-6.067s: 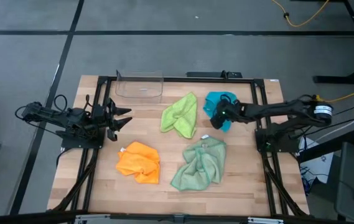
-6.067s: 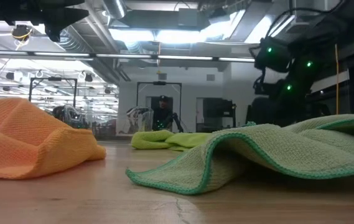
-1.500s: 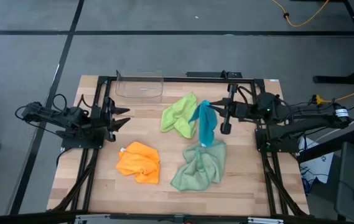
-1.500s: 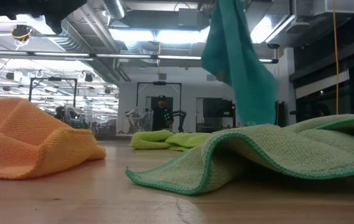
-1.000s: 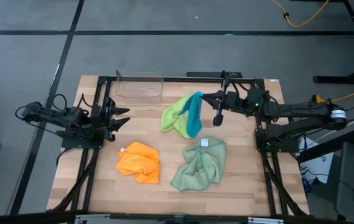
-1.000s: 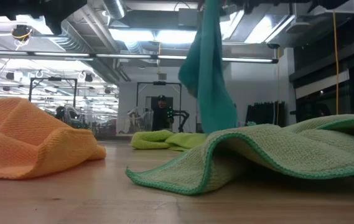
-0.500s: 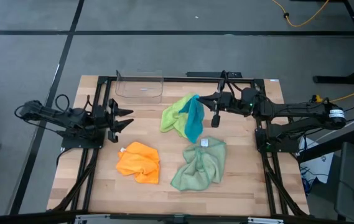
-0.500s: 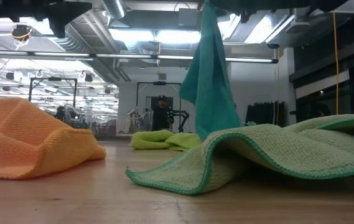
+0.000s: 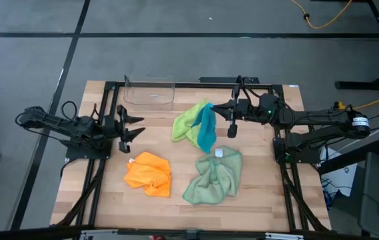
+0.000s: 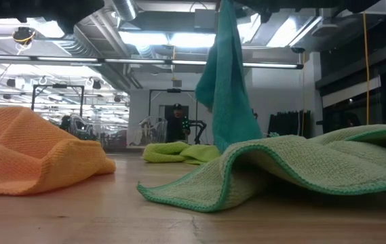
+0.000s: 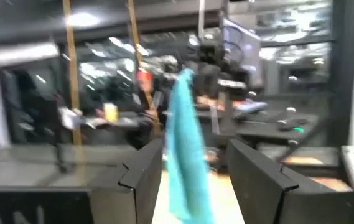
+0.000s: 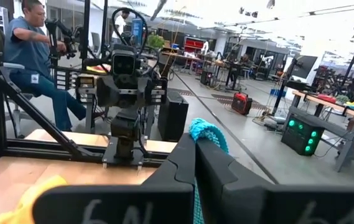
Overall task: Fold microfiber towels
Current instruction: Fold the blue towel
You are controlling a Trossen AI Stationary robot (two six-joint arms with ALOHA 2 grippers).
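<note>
Teal towel [image 9: 206, 128] pinched in right gripper [image 9: 214, 107], top cut off low view, left gripper [image 9: 138, 127] agape, empty.

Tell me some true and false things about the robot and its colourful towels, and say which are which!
1. The right pincer is holding the teal blue towel up in the air. True: the towel hangs down from the shut pincer.
2. The orange towel is inside the clear plastic bin. False: it lies crumpled on the table, away from the bin.
3. The left pincer is open and holding nothing. True.
4. The pale sage green towel is neatly folded. False: it lies rumpled on the table.
5. The lime green towel lies on the table beside the hanging teal one. True.
</note>
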